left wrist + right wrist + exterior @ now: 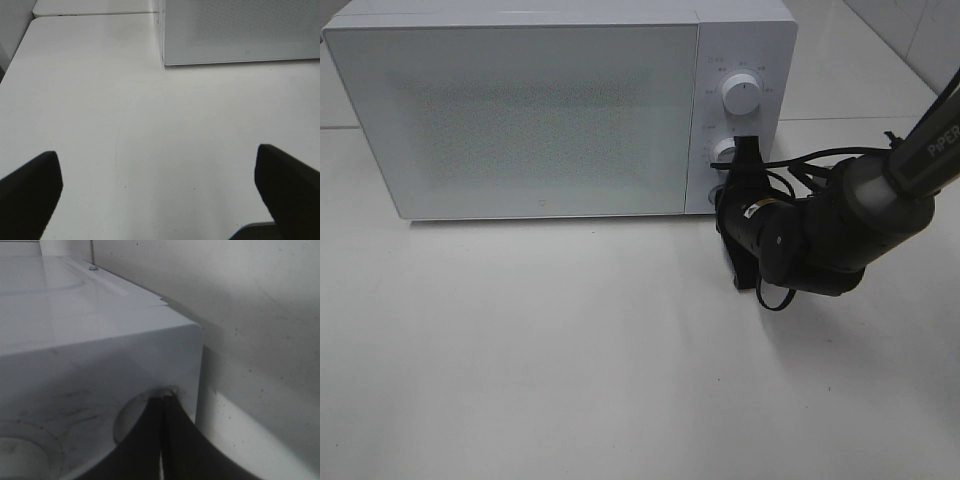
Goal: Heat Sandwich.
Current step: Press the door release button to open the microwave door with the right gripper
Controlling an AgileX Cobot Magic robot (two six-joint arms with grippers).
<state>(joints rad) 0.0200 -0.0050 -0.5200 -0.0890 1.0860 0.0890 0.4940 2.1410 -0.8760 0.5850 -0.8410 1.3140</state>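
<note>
The sandwich is out of view. The white microwave (pixel 520 110) stands at the back of the table with its door closed. My right gripper (pixel 732 190) is shut, empty, at the lower end of the control panel. In the right wrist view its closed fingertips (pixel 162 399) touch the edge of a round button (pixel 131 416) near the panel's corner. My left gripper (pixel 160 200) is open and empty over the bare white table (pixel 150 115), well in front of the microwave's corner (pixel 165 60). It does not show in the exterior view.
Two white knobs sit on the panel, the upper knob (pixel 741 97) and a lower knob (pixel 724 151) partly behind my right gripper. The right arm (pixel 860 215) with its cables reaches in from the right. A tiled wall (pixel 910 30) rises at the back right.
</note>
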